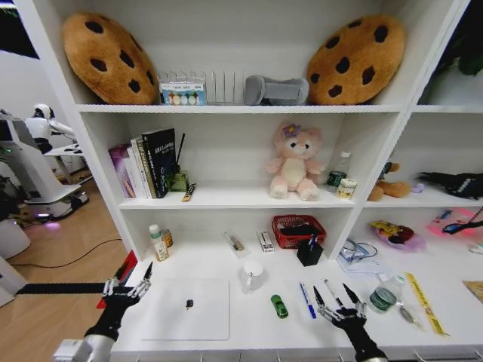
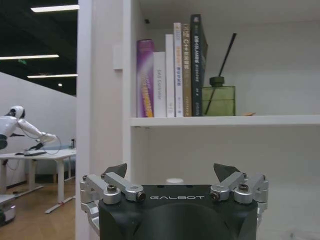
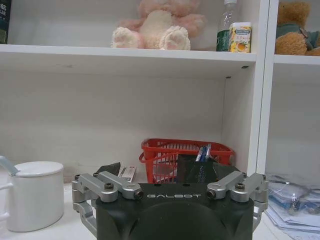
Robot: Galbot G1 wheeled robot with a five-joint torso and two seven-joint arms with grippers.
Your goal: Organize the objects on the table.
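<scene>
While both the left gripper point(image 1: 130, 286) and right gripper point(image 1: 336, 305) hover spread and empty, nothing looks tidied: laptop point(image 1: 187, 308), toy car point(image 1: 279, 305) and pens point(image 1: 307, 300) lie loose between them.

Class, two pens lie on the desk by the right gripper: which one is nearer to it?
The black pen: it lies right beside the right gripper. The blue pen lies farther off, toward the green car.
</scene>
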